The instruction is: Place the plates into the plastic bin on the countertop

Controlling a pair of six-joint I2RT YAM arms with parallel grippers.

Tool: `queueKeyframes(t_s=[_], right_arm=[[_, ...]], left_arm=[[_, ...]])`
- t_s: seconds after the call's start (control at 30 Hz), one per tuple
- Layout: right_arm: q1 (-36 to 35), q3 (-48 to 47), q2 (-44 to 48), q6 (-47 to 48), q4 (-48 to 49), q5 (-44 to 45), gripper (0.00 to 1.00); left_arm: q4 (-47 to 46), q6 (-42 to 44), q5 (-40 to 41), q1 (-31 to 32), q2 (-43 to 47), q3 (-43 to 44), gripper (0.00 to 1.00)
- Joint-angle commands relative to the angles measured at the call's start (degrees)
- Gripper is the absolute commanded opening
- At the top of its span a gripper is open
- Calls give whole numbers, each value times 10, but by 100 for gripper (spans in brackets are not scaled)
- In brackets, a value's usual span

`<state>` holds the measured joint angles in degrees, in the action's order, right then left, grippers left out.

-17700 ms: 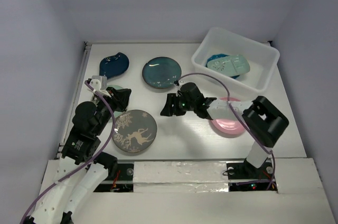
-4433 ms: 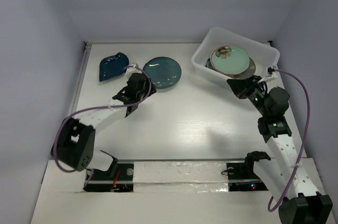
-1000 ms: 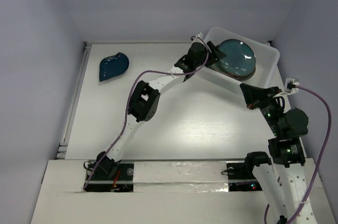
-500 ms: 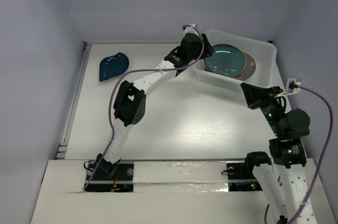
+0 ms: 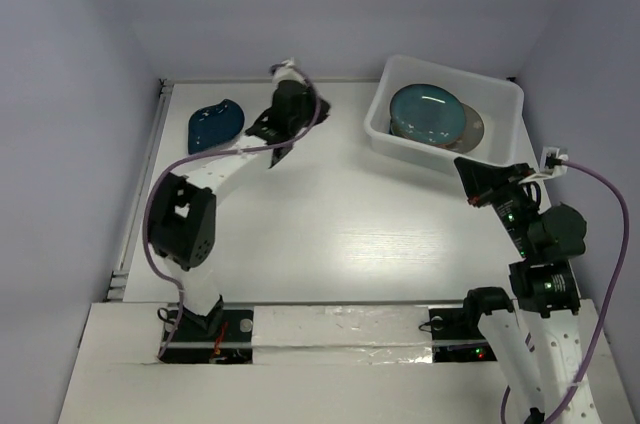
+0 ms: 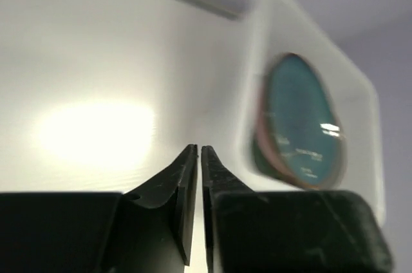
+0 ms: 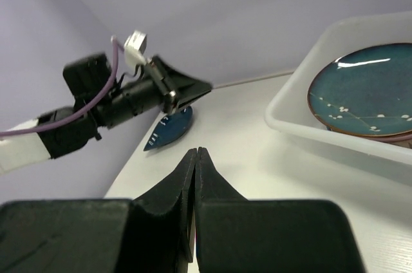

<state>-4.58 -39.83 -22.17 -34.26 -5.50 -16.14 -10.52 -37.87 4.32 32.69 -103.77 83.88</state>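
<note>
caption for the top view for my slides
Teal plate tops the stack in the bin; the navy leaf dish lies on the counter, left pincer between them.

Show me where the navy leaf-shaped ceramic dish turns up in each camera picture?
Top external: the navy leaf-shaped ceramic dish lies at upper left on the white countertop.
Left wrist: not in it.
Right wrist: the dish sits just left of centre.
Shared landmark: the translucent white plastic bin, on the right side in all three views.

Left pincer (image 6: 198, 152) jaws nearly together, empty, over white countertop (image 6: 96, 60), blurred dark teal plate (image 6: 297, 125) in plastic bin (image 6: 273, 25)
</note>
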Motion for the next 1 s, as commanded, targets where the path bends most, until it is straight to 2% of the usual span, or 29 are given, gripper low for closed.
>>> queueKeyframes(t_s=[0.0,0.03,0.2,0.23,0.27,0.33,0.37,0.47,0.6,0.97], right_arm=[[-5,0,-17,5,30,-25,0],[-5,2,-27,4,36,-36,0],[-5,19,-50,1,66,-64,0],[-5,24,-54,-1,73,-72,0],[-5,26,-62,-1,76,-77,0],[-5,31,-69,-2,83,-90,0],[-5,32,-73,-1,85,-93,2],[-5,35,-83,-2,93,-101,11],[-5,33,-95,3,95,-112,16],[-5,39,-119,0,111,-124,16]], left_arm=[[-135,-86,-9,-99,100,-149,4],[-147,-102,-10,-117,116,-178,0],[-183,-160,16,-211,185,-318,1],[-186,-171,13,-241,189,-332,6],[-197,-179,10,-256,194,-348,18],[-208,-200,-4,-293,199,-385,33],[-220,-206,-12,-305,197,-395,45],[-231,-221,-40,-340,177,-411,55],[-225,-231,-63,-352,140,-406,58],[-229,-259,-71,-364,40,-363,58]])
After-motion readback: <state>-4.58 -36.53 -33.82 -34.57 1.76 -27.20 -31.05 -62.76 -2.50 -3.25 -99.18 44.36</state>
